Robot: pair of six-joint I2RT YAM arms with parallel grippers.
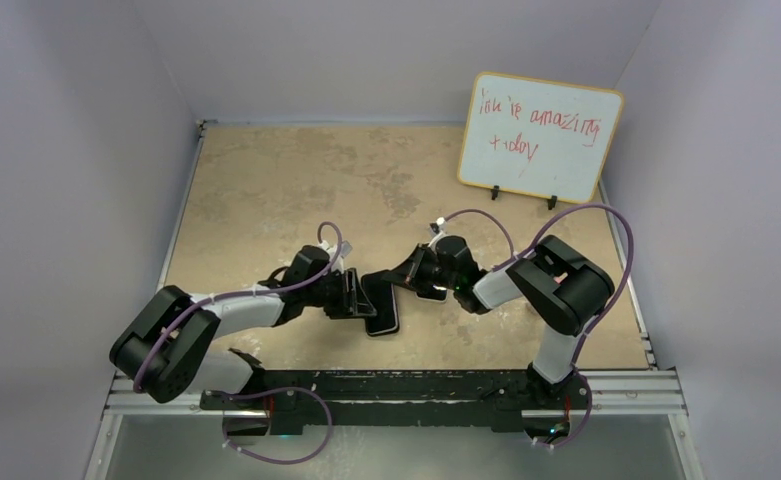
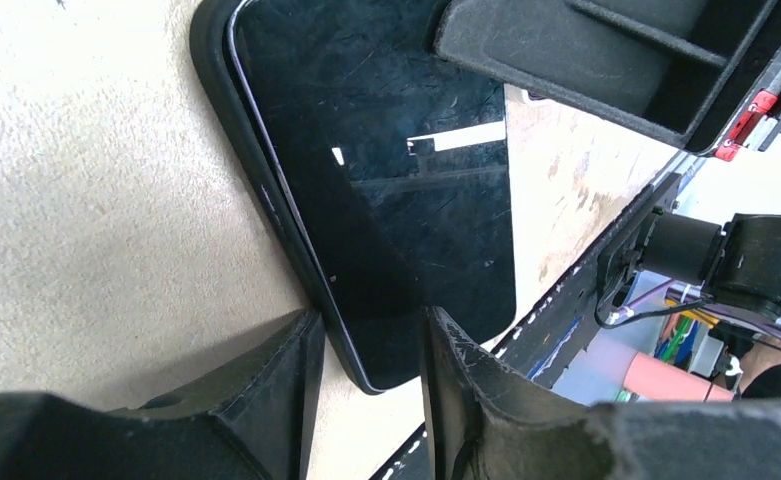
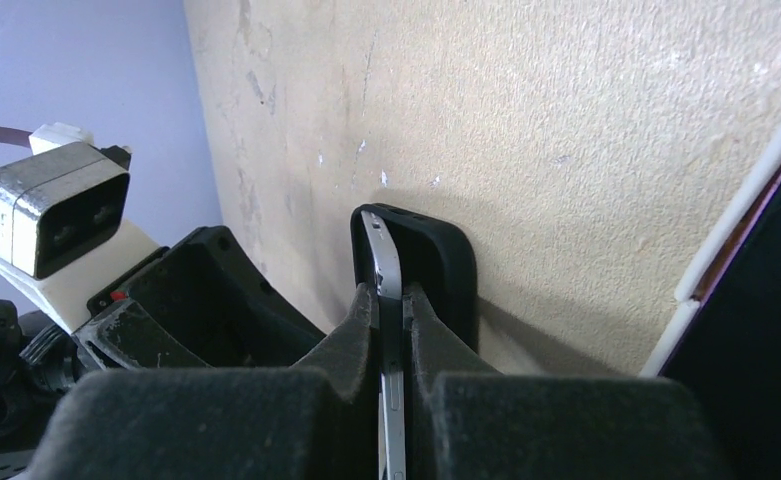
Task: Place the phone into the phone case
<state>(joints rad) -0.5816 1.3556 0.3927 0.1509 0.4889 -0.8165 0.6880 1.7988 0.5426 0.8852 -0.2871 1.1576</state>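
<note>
The black phone (image 1: 384, 308) lies mid-table between both grippers, its screen up in the left wrist view (image 2: 386, 200). The black phone case (image 2: 216, 60) wraps its left edge and near corner. My left gripper (image 1: 358, 298) is part open around that near corner of the case (image 2: 371, 315), one finger against the rim and one over the screen. My right gripper (image 1: 401, 278) is shut on the phone's far part (image 3: 391, 292), squeezing the silver-edged phone (image 3: 386, 250) across its thickness. The phone's end sits in the case (image 3: 446, 260). The right gripper's finger (image 2: 586, 60) shows in the left wrist view.
A whiteboard with red writing (image 1: 541, 135) stands at the back right. Grey walls enclose the tan table (image 1: 286, 190) on three sides. The black mounting rail (image 1: 396, 385) runs along the near edge, close below the phone.
</note>
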